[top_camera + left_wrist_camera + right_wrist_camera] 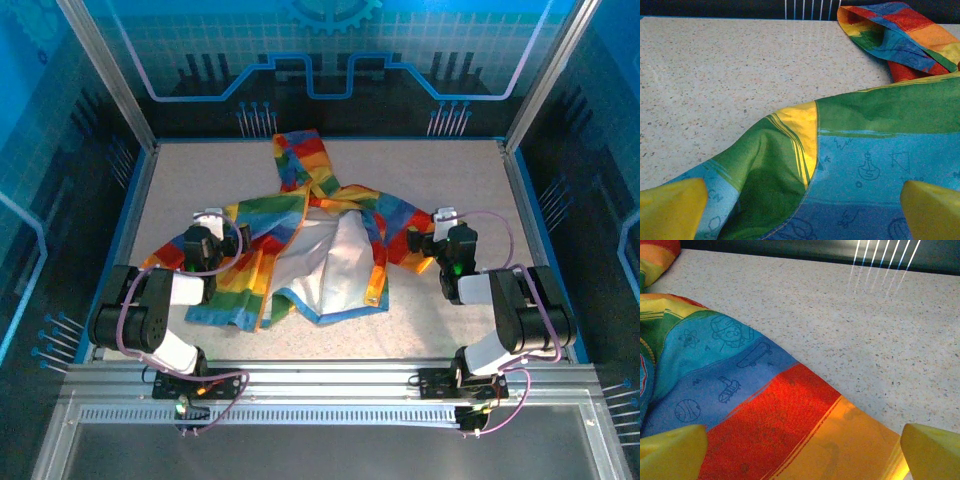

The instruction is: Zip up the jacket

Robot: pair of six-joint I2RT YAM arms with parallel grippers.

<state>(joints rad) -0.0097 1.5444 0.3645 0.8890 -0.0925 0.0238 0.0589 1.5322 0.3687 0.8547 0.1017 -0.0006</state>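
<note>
Yellow fingertips (672, 207) sit in the two bottom corners of my left wrist view, far apart, so the left pincer (805, 212) stands wide with nothing clamped. Between and just below them lies the jacket (865, 145): blue cloth with small line drawings, then a green band and a yellow patch ahead. Whether the tips touch the cloth I cannot tell. From above, the left pincer (209, 225) hovers over the jacket's left-hand side.

To the right of that pincer the jacket (275, 225) lies spread on the speckled surface (450, 170). Its front is open, the white lining (335, 262) faces up, and orange trim runs down the open edges. Its long axis runs near to far. The hood (300, 160) points to the far side, ahead of and between the two pincers, and the hem lies nearest the arm bases. The sleeves reach out sideways, one toward each pincer.

Further right, the right pincer (446, 225) is over the end of the other sleeve (400, 228). On its own wrist camera the right pincer (805, 452) is just as wide, fingertips (930, 450) in the corners, holding nothing. Red and orange bands of the jacket (770, 425) lie between them, with bare surface (880, 330) ahead and to its right.
</note>
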